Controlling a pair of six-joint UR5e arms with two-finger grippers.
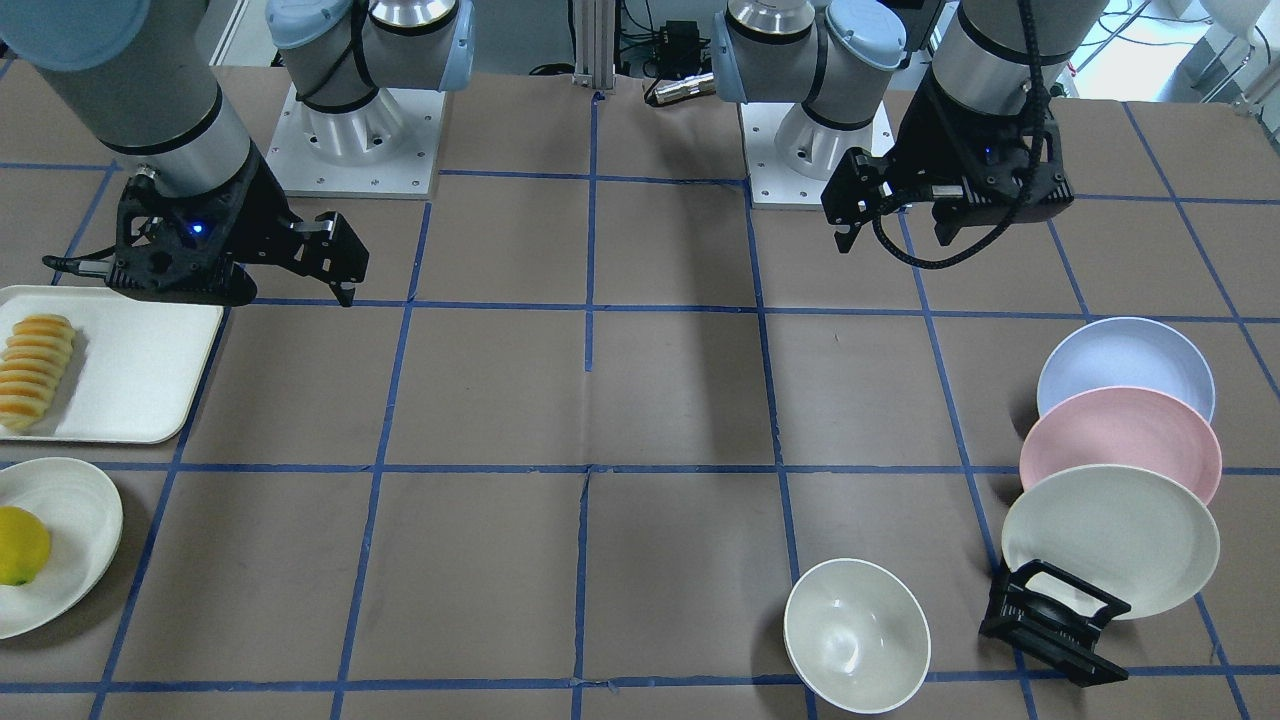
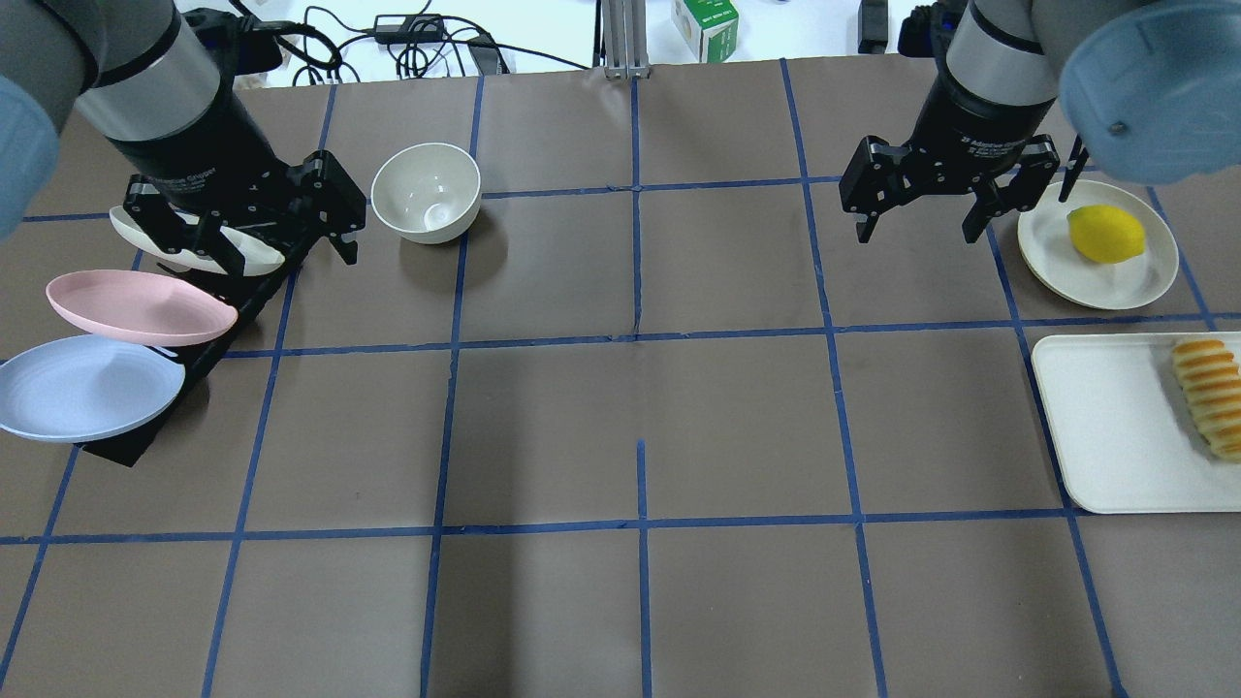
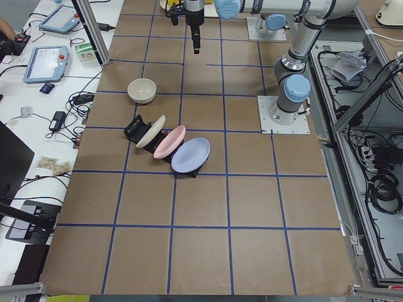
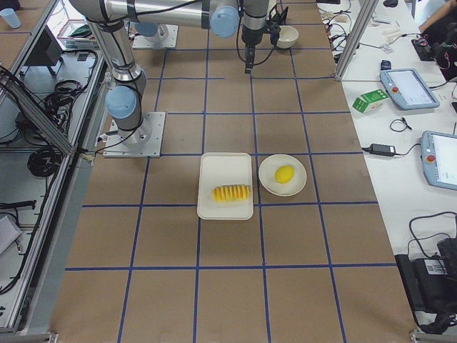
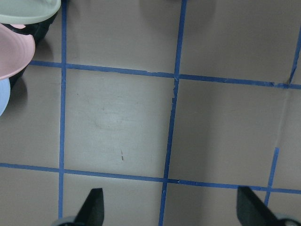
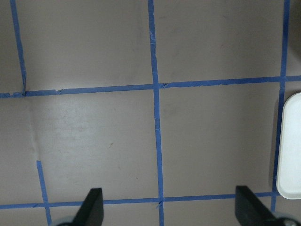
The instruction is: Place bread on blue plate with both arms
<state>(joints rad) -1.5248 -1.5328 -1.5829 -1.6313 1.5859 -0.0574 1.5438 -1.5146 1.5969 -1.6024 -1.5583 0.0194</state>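
Note:
The bread (image 1: 35, 370) lies on a white tray (image 1: 140, 370); it also shows in the overhead view (image 2: 1207, 393). The blue plate (image 1: 1125, 365) leans in a black rack (image 1: 1050, 620), nearest the robot, next to a pink plate (image 1: 1120, 440) and an off-white plate (image 1: 1110, 540). In the overhead view the blue plate (image 2: 87, 388) is at the left edge. My left gripper (image 2: 254, 254) is open and empty, hovering above bare table beside the rack. My right gripper (image 2: 916, 231) is open and empty, above bare table to the left of the tray.
A white bowl (image 2: 427, 192) stands well beyond the left gripper. A lemon (image 2: 1105, 235) sits on a white plate (image 2: 1154, 281) next to the tray (image 2: 1105, 436). Blue tape lines grid the brown table.

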